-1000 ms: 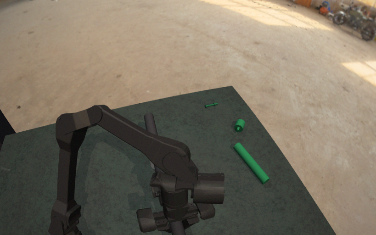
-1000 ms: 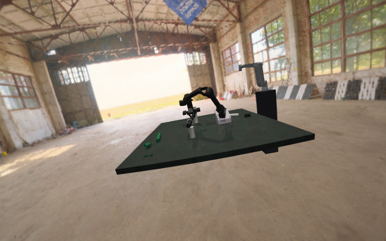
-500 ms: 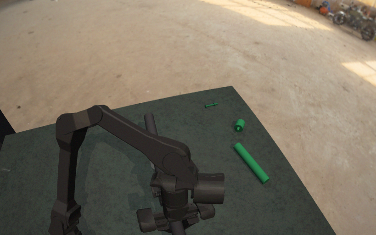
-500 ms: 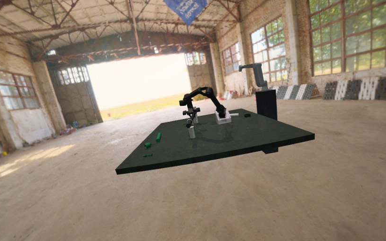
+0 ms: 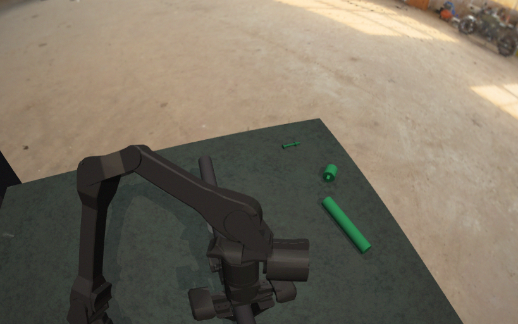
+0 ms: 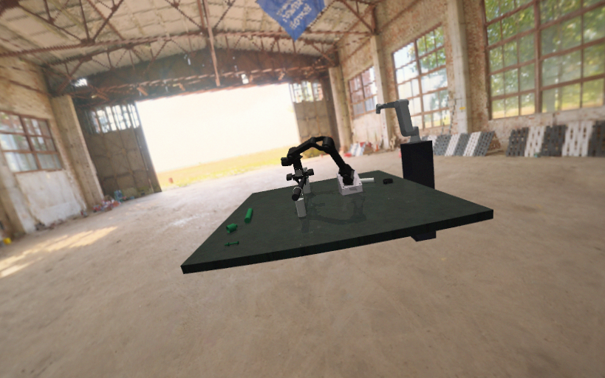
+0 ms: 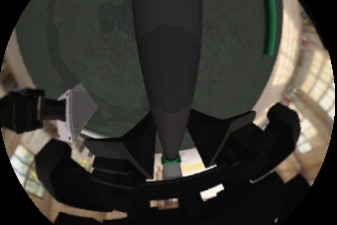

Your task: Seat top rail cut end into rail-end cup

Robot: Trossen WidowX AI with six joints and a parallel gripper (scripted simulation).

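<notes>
The top rail, a long dark round bar (image 5: 208, 171) (image 6: 296, 193) (image 7: 168, 46), runs through my gripper (image 5: 244, 309) (image 6: 301, 180) (image 7: 168, 110). The gripper is shut on the rail, with a finger on each side of it. In the exterior view the rail passes over a short light post (image 6: 301, 207), with a thin pale ring around the rail near its near end. Another light post (image 6: 307, 185) stands behind. In the wrist view a green ring (image 7: 171, 160) and a grey piece (image 7: 171, 170) show beyond the fingers, at the rail's far end. Whether the rail's end is inside the cup cannot be told.
On the dark table (image 5: 152, 225) (image 6: 388, 211) lie a green rod (image 5: 346, 224) (image 6: 248, 215) (image 7: 270, 23), a green cylinder (image 5: 329, 173) (image 6: 231, 227) and a small green pin (image 5: 291, 145) (image 6: 231, 243). A white pipe (image 6: 368, 179) and a black piece (image 6: 387, 181) lie behind the arm's base.
</notes>
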